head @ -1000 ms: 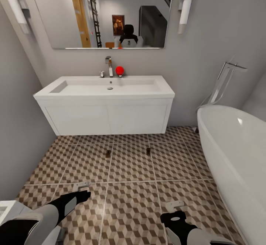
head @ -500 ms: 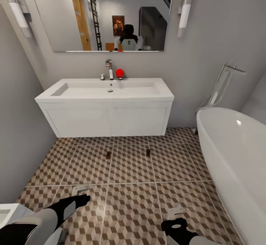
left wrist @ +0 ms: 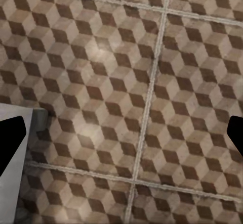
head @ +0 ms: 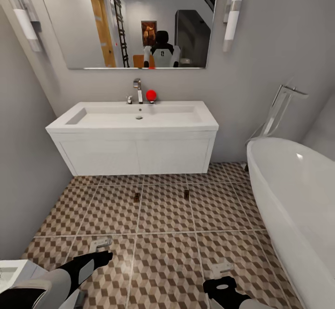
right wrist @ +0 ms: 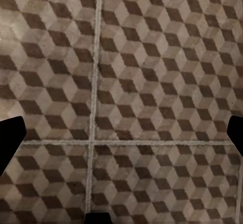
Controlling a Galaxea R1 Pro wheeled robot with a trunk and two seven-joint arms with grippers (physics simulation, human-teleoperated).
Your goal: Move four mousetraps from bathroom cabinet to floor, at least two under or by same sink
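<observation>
Two mousetraps before sink

Left arm: black forearm, grey-white panel, white upper shell. Right arm: glossy black wrist, white shell.

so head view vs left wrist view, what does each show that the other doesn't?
Head view: the white sink with its tap, the mirror, the bathtub, and two mousetraps lying apart on the tiles in front of the sink. Left wrist view: a close look straight down at the tiles, with a pale grey edge at one side and the dark tips of its open fingers. Both: the cube-patterned floor with grey grout lines.
</observation>
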